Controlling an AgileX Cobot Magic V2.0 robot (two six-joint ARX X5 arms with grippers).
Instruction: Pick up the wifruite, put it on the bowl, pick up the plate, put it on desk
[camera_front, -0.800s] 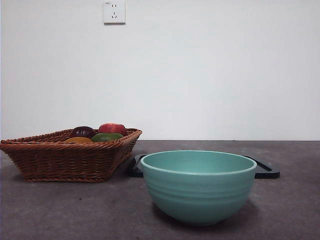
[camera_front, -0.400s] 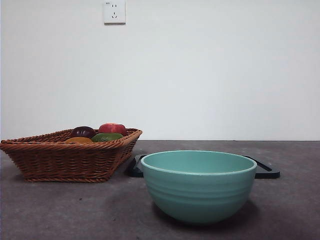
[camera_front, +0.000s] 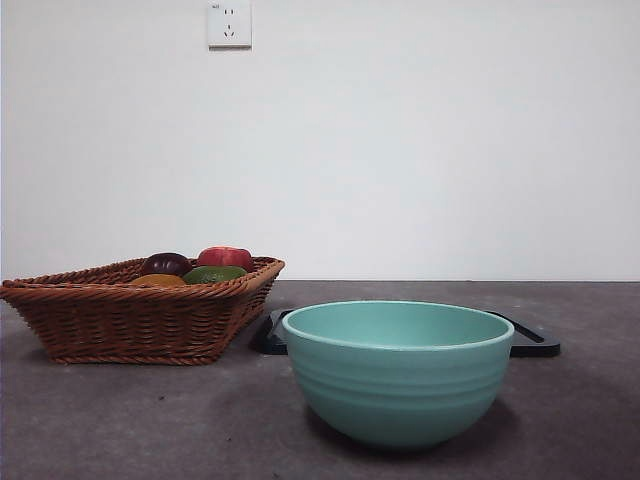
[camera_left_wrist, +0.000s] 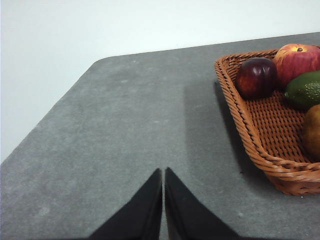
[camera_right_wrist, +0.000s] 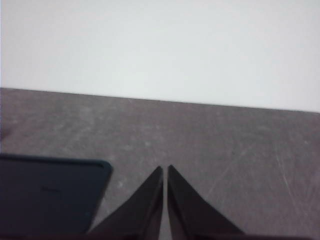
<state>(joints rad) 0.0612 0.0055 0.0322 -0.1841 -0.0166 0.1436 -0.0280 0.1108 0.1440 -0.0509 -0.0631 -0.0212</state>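
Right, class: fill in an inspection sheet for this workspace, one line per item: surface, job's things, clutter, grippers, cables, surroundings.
Surface: dark grey desk, matte, mottled.
Job's things: golden-brown fruit lying in the wicker basket; teal bowl upright on the desk, nearer the camera; dark flat tray behind the bowl.
Clutter: red fruit, dark purple fruit and green fruit also in the basket.
Grippers: left gripper shut, above bare desk beside the basket; right gripper shut, near the tray's corner; neither holds anything.
Cables: nothing seen.
Surroundings: plain white wall with a socket.
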